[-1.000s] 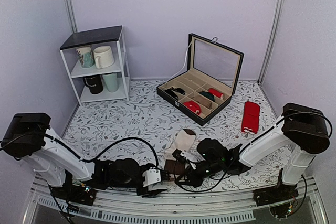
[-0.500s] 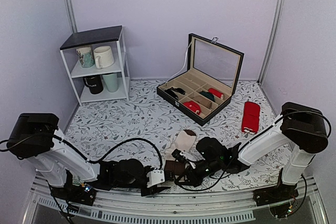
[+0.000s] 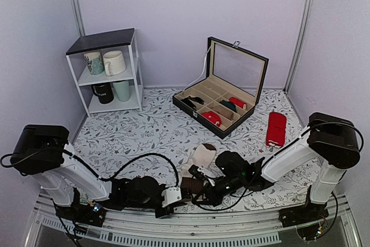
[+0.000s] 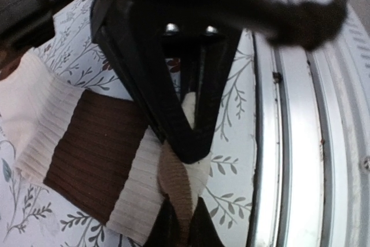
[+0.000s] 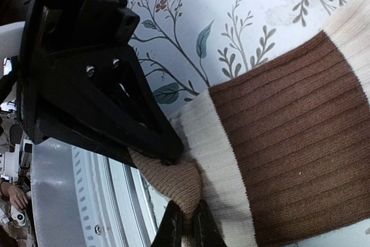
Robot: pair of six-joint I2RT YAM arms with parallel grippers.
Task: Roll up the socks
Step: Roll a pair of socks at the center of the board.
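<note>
Socks [image 4: 92, 154], tip in left hand [image 4: 182, 224] and right hand [image 5: 188, 224]

Top external: high and behind me, facing the back wall [image 3: 173, 21], whole table [image 3: 144, 128] in frame. Left wrist looks along my left gripper [image 4: 180, 229], very close, at the socks [image 4: 95, 154] by the near rail [image 4: 295, 143]; right wrist looks along my right gripper [image 5: 185, 227] from the opposite side, equally close. Both share that tan sock end.
</note>
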